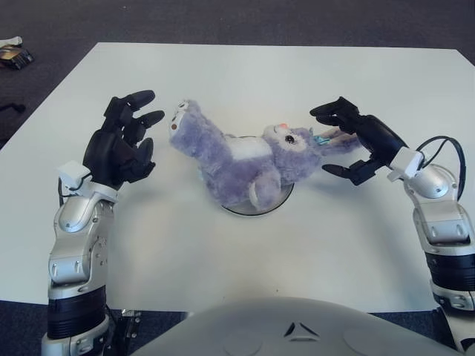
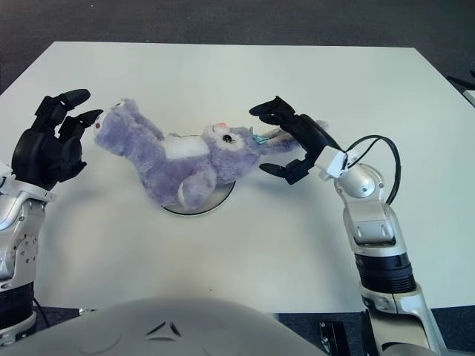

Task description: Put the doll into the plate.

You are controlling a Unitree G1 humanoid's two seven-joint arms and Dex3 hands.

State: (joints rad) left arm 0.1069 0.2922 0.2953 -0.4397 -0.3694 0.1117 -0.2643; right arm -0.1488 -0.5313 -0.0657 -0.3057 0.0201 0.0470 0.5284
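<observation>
A purple plush rabbit doll (image 1: pixel 245 156) lies on its back across a small round plate (image 1: pixel 276 203) in the middle of the white table. The doll covers most of the plate; its feet point left and its ears point right. My left hand (image 1: pixel 126 137) is open, just left of the doll's feet, not touching it. My right hand (image 1: pixel 347 141) is open around the doll's ears (image 1: pixel 338 139) at the right, its fingers spread above and below them without closing on them.
The white table (image 1: pixel 245 74) runs to dark carpet at the back. A small dark object (image 1: pixel 13 55) lies on the floor at far left. My own torso (image 1: pixel 297 330) fills the bottom edge.
</observation>
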